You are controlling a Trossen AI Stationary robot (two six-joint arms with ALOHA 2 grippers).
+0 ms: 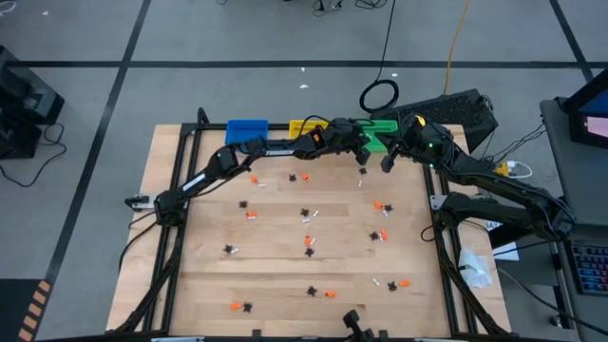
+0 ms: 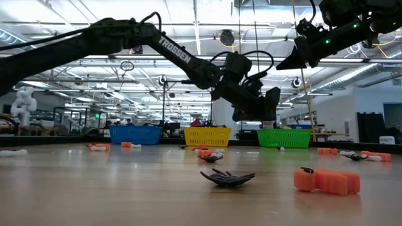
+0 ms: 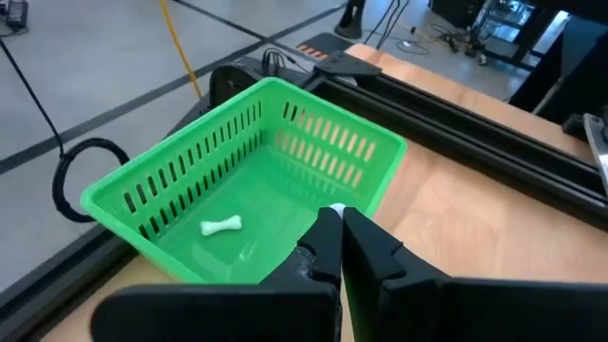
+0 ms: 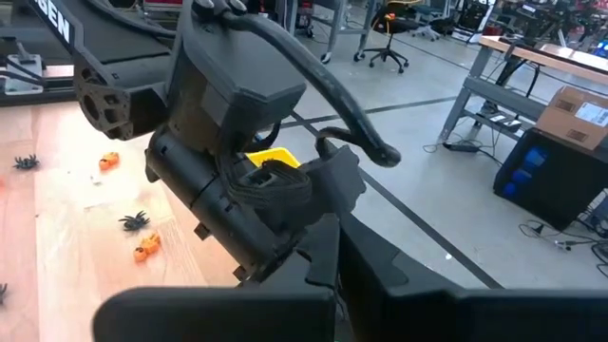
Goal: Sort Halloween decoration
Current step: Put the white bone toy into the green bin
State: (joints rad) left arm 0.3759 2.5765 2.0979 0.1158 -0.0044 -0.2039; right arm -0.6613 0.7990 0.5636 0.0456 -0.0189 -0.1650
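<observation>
Both arms reach toward the far edge of the desk (image 1: 285, 285), where three bins stand in a row: a blue bin (image 1: 246, 130), a yellow bin (image 1: 306, 126) and a green bin (image 1: 384, 127). The left gripper (image 3: 337, 220) hangs just over the near rim of the green bin, its fingers pressed together on a small white piece (image 3: 336, 209) that only shows as a pale tip between them — what kind of trinket it is cannot be told. Inside the green bin lies one white bone (image 3: 221, 226), flat on the floor of the basket. The right gripper (image 1: 388, 161) hovers above the desk just in front of the green bin, close beside the left arm's wrist; its fingers are closed, and nothing can be seen held in them. The Halloween decoration pieces are scattered over most of the wooden surface, many of them close together in small groups: black spiders (image 1: 305, 214), orange bits (image 1: 252, 215) and a few white ones (image 1: 292, 177). In the low view a black spidery piece (image 2: 227, 178) lies near the camera with an orange block (image 2: 326, 180) beside it, a small dark thing resting on the block's end. In the right wrist view a black spider (image 4: 134, 221) and an orange pumpkin-like piece (image 4: 145, 248) lie near each other on the wood.
</observation>
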